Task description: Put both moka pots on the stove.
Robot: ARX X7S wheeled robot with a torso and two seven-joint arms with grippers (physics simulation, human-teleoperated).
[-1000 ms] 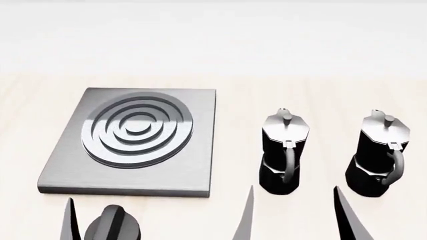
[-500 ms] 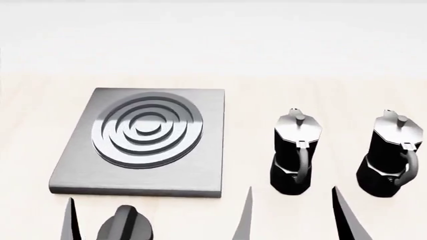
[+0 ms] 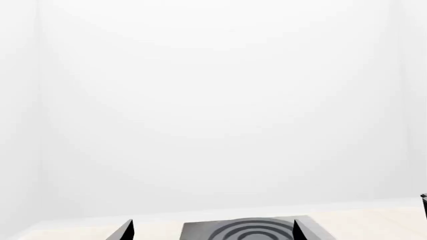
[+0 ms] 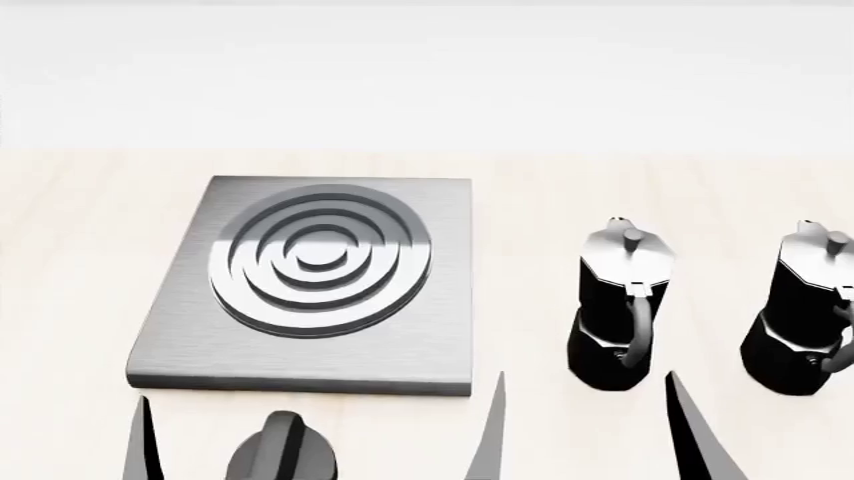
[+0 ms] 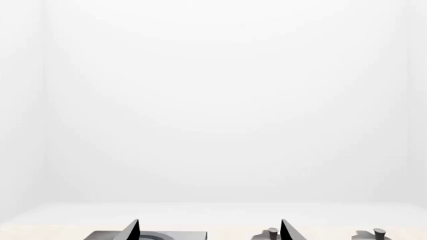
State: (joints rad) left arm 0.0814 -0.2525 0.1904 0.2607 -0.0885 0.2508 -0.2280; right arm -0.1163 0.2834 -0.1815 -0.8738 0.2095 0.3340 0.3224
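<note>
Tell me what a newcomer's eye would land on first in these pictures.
First the stove, a grey square plate with gleaming ring burner, lying left of centre on the pale table. Then the two moka pots, the nearer moka pot and the far-right moka pot, standing upright to the stove's right, apart from it and from each other. A black knob sits at the bottom edge, in front of the stove.

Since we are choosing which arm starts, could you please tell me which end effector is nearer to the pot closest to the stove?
Right. The right end effector sits just in front of that pot; the left end effector is across, in front of the stove.
</note>
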